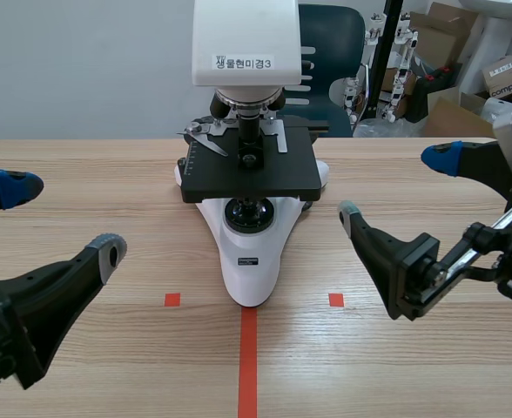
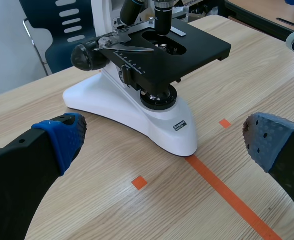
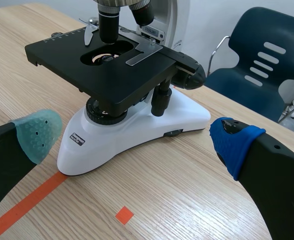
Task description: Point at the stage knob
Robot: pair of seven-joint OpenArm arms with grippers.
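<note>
A white microscope with a black stage stands at the table's middle. In the right wrist view its stage knob, a short black cylinder, hangs under the stage's right edge, ahead of my right gripper. Both grippers are open and hold nothing. My left gripper is held above the table to the microscope's left, well apart from it. My right gripper sits to its right, also apart. In the left wrist view the microscope's base lies ahead of my left gripper; the stage knob is hidden there.
A large black focus knob sticks out of the microscope's side, and another shows on the opposite side. A blue chair and cardboard boxes stand beyond the table's far edge.
</note>
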